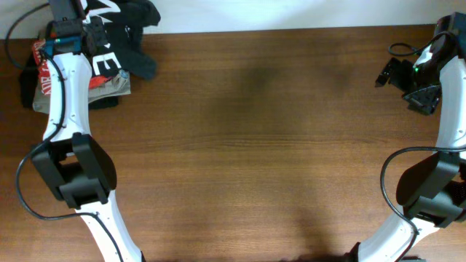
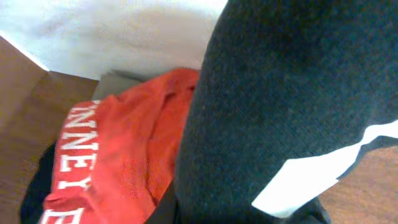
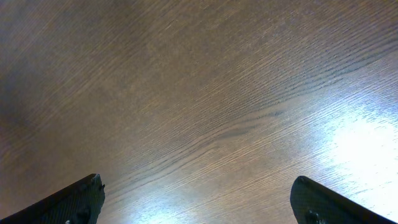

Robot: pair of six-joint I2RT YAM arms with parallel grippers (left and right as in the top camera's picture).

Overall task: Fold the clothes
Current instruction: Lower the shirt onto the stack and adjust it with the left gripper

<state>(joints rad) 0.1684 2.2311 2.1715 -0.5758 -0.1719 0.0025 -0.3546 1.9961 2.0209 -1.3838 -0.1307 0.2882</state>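
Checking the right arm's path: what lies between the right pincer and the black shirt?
Only bare wooden table, shown overhead, from right pincer across to the black shirt.

Overhead straight down on table (image 1: 255, 145), left wrist close on black shirt (image 2: 280, 93), right wrist well above table

Overhead: even, moderate light; the desk (image 1: 277, 145) carries soft broad shadows at top centre and along the lower edge, with no hard glare. 
Left wrist: the dark shirt (image 2: 286, 93) is very close and out of focus; the white backdrop (image 2: 124, 37) is blown out. 
Right wrist: strong glare on the wood at lower right and dim at upper left. The right gripper (image 3: 196, 186) has dark, soft-edged jaws.
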